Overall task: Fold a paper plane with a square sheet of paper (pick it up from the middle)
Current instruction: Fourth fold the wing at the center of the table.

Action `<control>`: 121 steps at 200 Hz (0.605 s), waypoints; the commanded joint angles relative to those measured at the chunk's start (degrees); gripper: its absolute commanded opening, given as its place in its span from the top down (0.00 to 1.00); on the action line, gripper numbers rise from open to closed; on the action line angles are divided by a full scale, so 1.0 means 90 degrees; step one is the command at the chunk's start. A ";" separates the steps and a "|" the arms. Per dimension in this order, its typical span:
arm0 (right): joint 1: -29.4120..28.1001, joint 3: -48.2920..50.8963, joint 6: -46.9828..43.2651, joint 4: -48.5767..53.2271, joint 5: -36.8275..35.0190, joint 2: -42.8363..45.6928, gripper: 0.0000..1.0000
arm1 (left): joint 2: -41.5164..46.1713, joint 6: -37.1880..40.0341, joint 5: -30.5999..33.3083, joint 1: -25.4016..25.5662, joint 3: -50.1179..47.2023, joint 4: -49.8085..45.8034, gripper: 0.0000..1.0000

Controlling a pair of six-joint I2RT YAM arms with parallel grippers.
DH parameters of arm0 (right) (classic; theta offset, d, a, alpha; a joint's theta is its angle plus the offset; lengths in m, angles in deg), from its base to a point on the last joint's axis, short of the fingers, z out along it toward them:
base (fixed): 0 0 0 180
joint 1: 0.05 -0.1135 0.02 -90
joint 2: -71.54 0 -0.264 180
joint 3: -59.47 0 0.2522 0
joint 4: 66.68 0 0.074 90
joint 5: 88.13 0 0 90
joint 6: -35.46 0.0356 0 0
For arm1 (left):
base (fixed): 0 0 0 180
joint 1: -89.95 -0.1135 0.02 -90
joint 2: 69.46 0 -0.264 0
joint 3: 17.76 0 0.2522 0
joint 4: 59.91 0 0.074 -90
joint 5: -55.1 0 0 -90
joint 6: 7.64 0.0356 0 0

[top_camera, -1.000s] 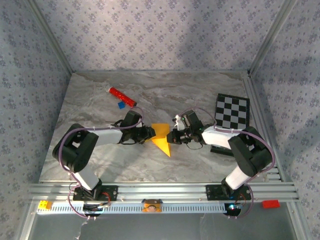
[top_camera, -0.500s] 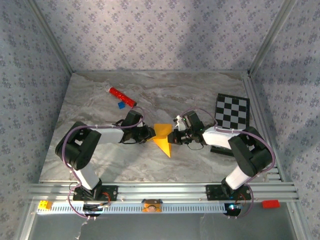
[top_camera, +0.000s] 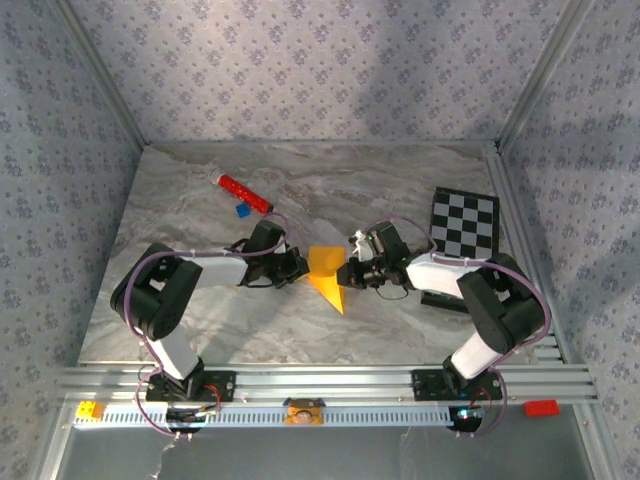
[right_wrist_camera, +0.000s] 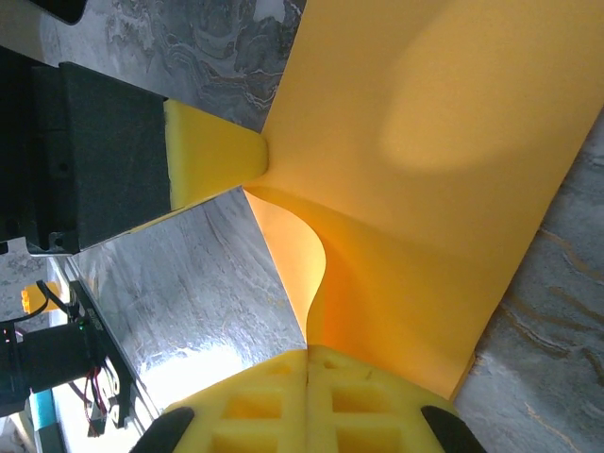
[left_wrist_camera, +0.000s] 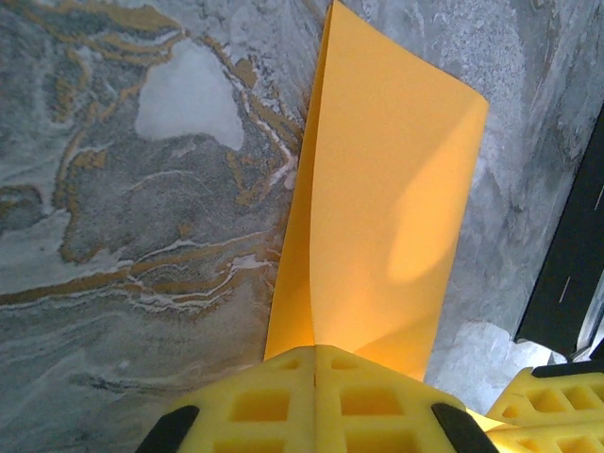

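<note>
The orange-yellow paper [top_camera: 326, 275], folded into a creased pointed shape, hangs between the two arms at the table's middle, its tip toward the near edge. My left gripper [top_camera: 300, 266] is shut on the paper's left edge; in the left wrist view the paper [left_wrist_camera: 387, 189] rises straight out of the closed yellow pads [left_wrist_camera: 314, 363]. From the right, my right gripper [top_camera: 349, 273] is shut on the opposite edge. The right wrist view has the paper [right_wrist_camera: 425, 170] curling out of its closed pads [right_wrist_camera: 307, 363], with the left gripper's yellow fingertip [right_wrist_camera: 212, 151] pinching the far side.
A red cylinder [top_camera: 245, 193] and a small blue block [top_camera: 241, 211] lie at the back left. The black-and-white checkered board [top_camera: 464, 223] lies at the right. Marble table [top_camera: 200, 330] stretches bare in front of the grippers.
Both grippers keep their hold on the paper. The left gripper has barely moved, and the paper has shifted a little; the right arm barely moved.
</note>
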 commanded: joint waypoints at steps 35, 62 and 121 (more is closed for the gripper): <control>0.0049 -0.0050 -0.0318 0.0766 -0.0692 0.0490 0.73 | 0.0605 -0.0252 0.0613 0.0004 -0.0238 0.0126 1.00; 0.0003 -0.0091 -0.0562 0.1295 -0.1508 0.0980 0.65 | 0.1041 -0.0770 0.1195 0.0065 -0.0602 0.0239 1.00; -0.1059 0.0115 -0.1596 0.0862 -0.2909 0.1570 0.64 | 0.1890 -0.1356 0.2285 0.0478 -0.0923 -0.0248 1.00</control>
